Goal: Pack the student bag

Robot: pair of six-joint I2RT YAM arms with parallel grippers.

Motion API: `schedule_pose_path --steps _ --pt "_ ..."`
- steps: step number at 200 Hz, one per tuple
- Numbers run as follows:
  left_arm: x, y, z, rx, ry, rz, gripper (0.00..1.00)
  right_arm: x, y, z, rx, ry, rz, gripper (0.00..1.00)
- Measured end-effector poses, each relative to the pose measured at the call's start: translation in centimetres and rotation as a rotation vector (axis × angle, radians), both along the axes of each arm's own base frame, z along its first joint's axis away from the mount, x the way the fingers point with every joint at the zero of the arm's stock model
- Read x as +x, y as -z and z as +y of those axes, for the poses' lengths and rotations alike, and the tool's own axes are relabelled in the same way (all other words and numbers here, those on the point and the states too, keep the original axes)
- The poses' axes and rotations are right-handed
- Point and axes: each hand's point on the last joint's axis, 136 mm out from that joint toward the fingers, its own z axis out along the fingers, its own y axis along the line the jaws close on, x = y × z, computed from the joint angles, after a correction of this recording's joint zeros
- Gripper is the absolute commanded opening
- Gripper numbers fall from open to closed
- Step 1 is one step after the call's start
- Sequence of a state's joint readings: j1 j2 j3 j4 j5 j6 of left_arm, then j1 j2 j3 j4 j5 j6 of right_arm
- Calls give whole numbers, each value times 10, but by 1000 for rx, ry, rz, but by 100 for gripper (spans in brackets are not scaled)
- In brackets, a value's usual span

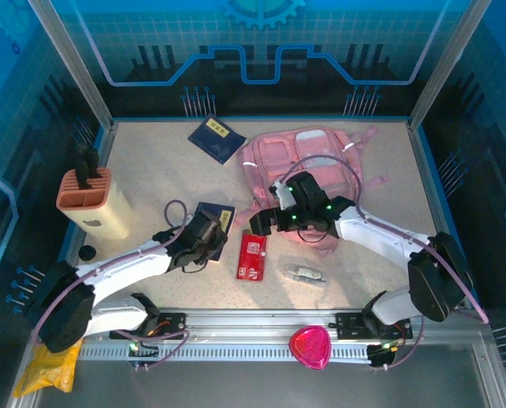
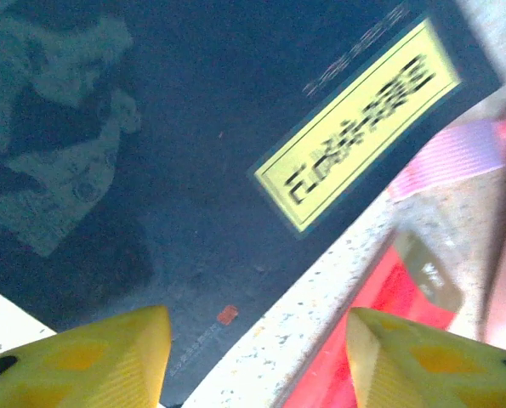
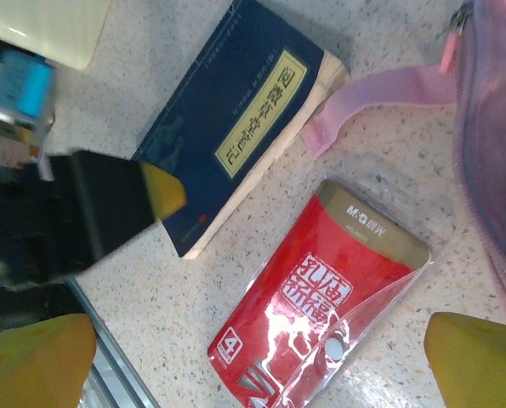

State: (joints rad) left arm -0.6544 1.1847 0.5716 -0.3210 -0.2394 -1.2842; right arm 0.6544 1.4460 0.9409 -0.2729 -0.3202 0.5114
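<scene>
Table (image 1: 155, 174) lies open mid-left; thick book (image 1: 216, 223) and red packet (image 1: 252, 257) crowd the student bag (image 1: 308, 157) front.

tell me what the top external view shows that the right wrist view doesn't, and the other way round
Extra in the top external view: a second dark blue book at the far side, a cream holder on the left, a small clear packet right of the red pack, and the whole student bag.
Extra in the right wrist view: the M&G lettering on the red pack and the page edges of the near dark blue book.
Both: the near dark blue book with its yellow label, the red pack beside it, and a pink strap of the bag.
</scene>
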Motion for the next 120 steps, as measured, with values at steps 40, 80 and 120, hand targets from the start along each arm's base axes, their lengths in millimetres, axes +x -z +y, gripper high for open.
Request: schedule_pose_path --steps 40,80,120 --pt "21 -18 38 77 0 -33 61 -5 27 12 -19 -13 89 100" --pt "33 -4 72 137 53 28 63 -7 40 41 -9 -16 139 99" --pt "43 10 80 176 163 87 70 -3 46 71 -17 0 132 100"
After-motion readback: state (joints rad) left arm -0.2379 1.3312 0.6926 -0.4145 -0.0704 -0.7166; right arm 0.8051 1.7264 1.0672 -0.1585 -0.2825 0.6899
